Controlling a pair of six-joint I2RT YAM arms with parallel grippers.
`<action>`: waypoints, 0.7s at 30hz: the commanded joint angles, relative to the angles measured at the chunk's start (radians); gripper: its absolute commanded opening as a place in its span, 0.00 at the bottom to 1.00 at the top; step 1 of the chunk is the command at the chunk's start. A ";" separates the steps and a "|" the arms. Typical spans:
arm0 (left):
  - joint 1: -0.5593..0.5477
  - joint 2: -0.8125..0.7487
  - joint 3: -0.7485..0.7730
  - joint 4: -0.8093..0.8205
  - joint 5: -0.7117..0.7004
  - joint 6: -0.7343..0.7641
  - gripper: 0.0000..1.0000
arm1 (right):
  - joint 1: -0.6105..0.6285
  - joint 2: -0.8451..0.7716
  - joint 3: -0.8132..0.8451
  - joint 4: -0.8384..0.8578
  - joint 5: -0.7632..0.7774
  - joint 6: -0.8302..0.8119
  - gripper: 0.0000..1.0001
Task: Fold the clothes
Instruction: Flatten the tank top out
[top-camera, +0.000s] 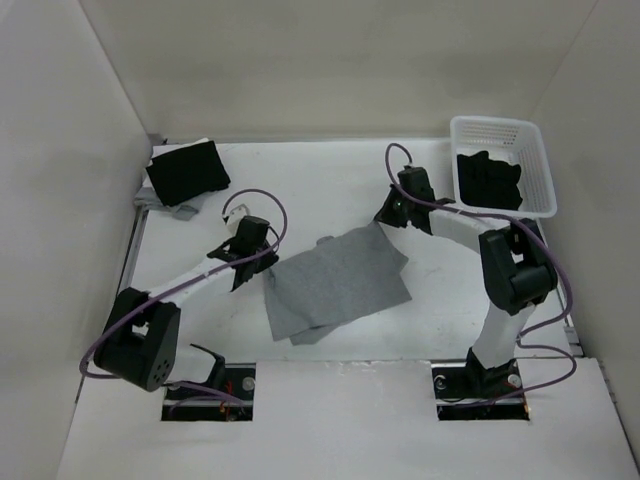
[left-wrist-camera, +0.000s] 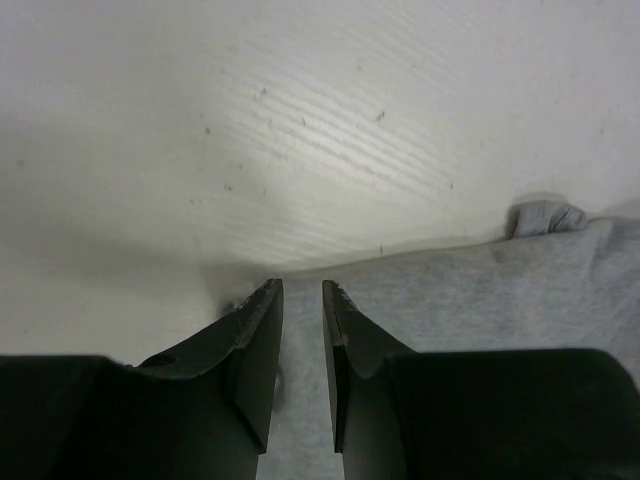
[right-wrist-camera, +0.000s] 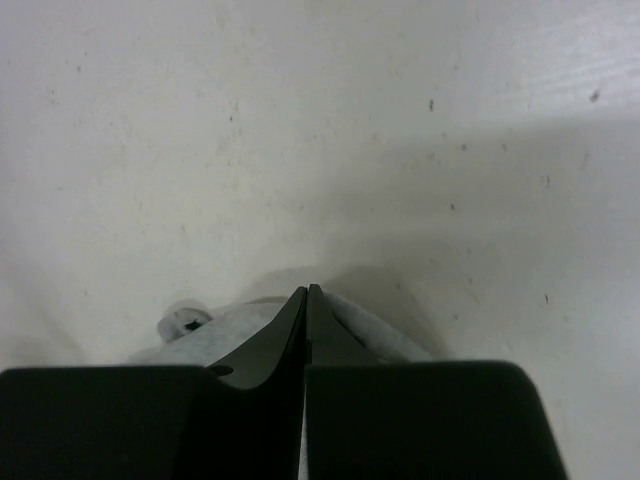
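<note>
A light grey shirt (top-camera: 335, 285) lies partly folded in the middle of the white table. My left gripper (top-camera: 250, 268) is low at its left edge. In the left wrist view its jaws (left-wrist-camera: 302, 290) stand a narrow gap apart, and the shirt (left-wrist-camera: 480, 300) lies flat under and between them. My right gripper (top-camera: 385, 218) sits at the shirt's far right corner. In the right wrist view it (right-wrist-camera: 307, 290) is shut, with grey shirt cloth (right-wrist-camera: 225, 330) bunched on both sides of its tips. More black clothes (top-camera: 488, 180) fill the basket.
A white lattice basket (top-camera: 535, 150) stands at the back right. A folded black garment (top-camera: 187, 170) rests on other cloth at the back left corner. White walls close in the table on three sides.
</note>
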 joint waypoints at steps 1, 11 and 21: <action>0.053 0.032 0.093 0.187 -0.011 0.000 0.21 | -0.004 -0.016 0.112 0.022 0.012 -0.032 0.04; 0.136 0.307 0.366 0.293 0.044 -0.028 0.22 | -0.007 -0.232 -0.025 0.024 0.150 -0.064 0.46; -0.112 -0.374 -0.150 0.041 -0.114 -0.096 0.10 | 0.119 -0.657 -0.522 0.067 0.246 0.017 0.01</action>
